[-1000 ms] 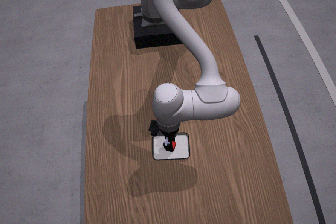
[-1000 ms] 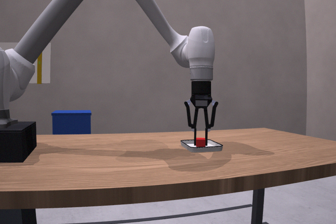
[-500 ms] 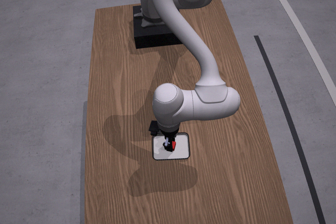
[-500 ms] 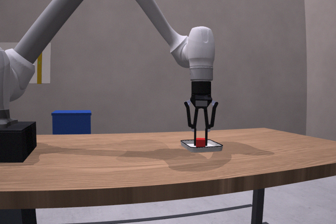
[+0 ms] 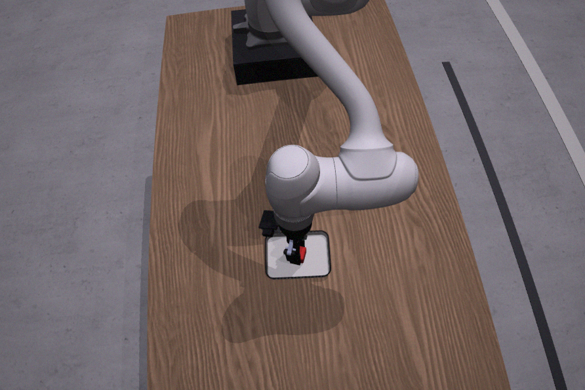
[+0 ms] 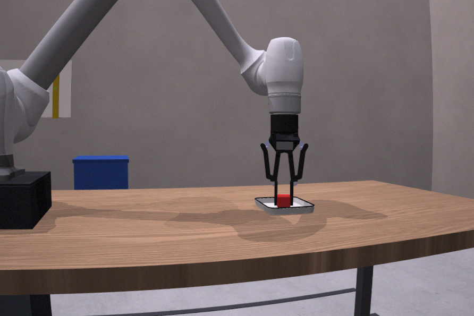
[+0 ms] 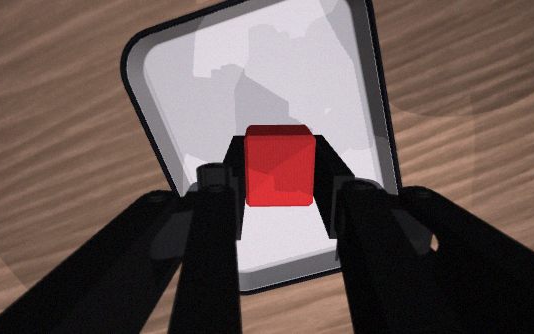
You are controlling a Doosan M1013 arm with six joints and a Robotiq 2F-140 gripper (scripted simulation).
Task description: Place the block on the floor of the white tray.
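Tabletop tray (image 6: 302, 208): fingers (image 6: 291, 186) clamping block (image 6: 284, 200).

A long wooden worktop (image 5: 203, 139) with wavy grain and a rounded front edge stands on dark metal legs (image 6: 363, 289) joined by a thin crossbar, and broad soft shadows fall across its surface. Around it the grey concrete floor (image 5: 71, 116) carries a white painted stripe (image 5: 520, 45) and, nearer the worktop, a dark stripe (image 5: 491, 177) running roughly alongside it. Behind, a blue box (image 6: 100, 171) with a lid sits before a plain taupe wall (image 6: 172, 94), where a white panel with a yellow vertical band (image 6: 56, 96) hangs at the left.
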